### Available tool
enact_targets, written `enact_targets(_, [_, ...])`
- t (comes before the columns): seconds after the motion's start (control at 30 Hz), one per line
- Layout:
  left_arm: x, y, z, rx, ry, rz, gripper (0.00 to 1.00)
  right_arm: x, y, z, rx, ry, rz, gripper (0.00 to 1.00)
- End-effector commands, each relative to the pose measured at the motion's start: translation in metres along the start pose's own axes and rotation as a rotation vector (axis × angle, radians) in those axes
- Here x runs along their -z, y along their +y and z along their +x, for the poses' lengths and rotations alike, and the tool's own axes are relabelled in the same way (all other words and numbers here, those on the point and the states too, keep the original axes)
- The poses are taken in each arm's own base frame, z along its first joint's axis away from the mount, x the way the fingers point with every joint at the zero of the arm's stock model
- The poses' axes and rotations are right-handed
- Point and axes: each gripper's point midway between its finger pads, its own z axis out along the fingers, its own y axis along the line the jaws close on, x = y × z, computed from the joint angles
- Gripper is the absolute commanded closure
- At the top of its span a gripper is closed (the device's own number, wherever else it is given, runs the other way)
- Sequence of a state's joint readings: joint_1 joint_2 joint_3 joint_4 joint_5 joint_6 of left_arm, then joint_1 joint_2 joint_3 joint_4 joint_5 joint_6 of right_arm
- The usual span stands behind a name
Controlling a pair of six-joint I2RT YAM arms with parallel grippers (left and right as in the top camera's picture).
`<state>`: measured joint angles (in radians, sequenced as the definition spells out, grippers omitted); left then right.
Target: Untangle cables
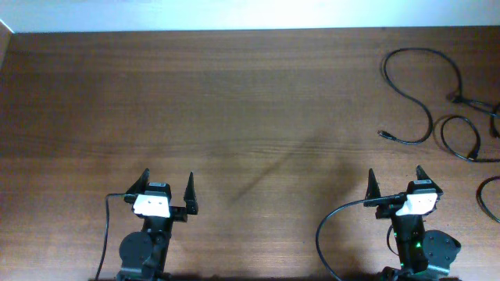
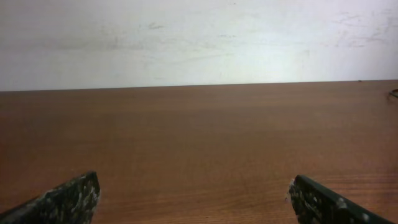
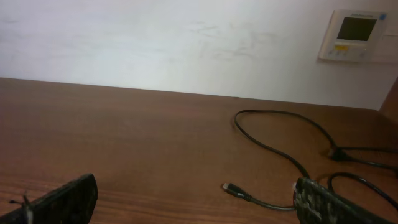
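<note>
The cables lie as loose strands at the right side of the table. One long black cable (image 1: 414,90) curves from the far right down to a small plug (image 1: 383,134). A second cable (image 1: 461,139) loops beside it, and a third (image 1: 488,199) curves at the right edge. In the right wrist view the long cable (image 3: 283,146) runs ahead, its plug (image 3: 231,188) lying just beyond the fingers. My left gripper (image 1: 166,187) is open and empty at the near left. My right gripper (image 1: 394,181) is open and empty, near of the cables.
Thicker black arm cords (image 1: 332,222) run from both arm bases at the near edge. A white wall with a small thermostat panel (image 3: 352,34) stands behind the table's far edge. The wooden table (image 1: 234,101) spreads left of the cables.
</note>
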<state>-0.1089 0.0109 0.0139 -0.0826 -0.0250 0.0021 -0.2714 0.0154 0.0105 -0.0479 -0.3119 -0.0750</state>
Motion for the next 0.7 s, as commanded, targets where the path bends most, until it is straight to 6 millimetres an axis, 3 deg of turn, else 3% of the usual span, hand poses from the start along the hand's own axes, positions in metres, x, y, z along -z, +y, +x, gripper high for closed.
enact_targets(0.0, [0.000,0.001,0.002,0.007,0.001,-0.003,0.01,0.000,-0.002,0.002,-0.045,0.003,0.017,0.01])
enact_targets(0.3, [0.000,0.001,0.002,0.007,0.001,-0.003,0.01,-0.003,0.022,0.006,-0.063,0.024,-0.011,0.01])
enact_targets(0.67, [0.000,0.001,0.002,0.007,0.001,-0.003,0.01,-0.003,0.022,0.005,-0.063,0.022,-0.011,0.01])
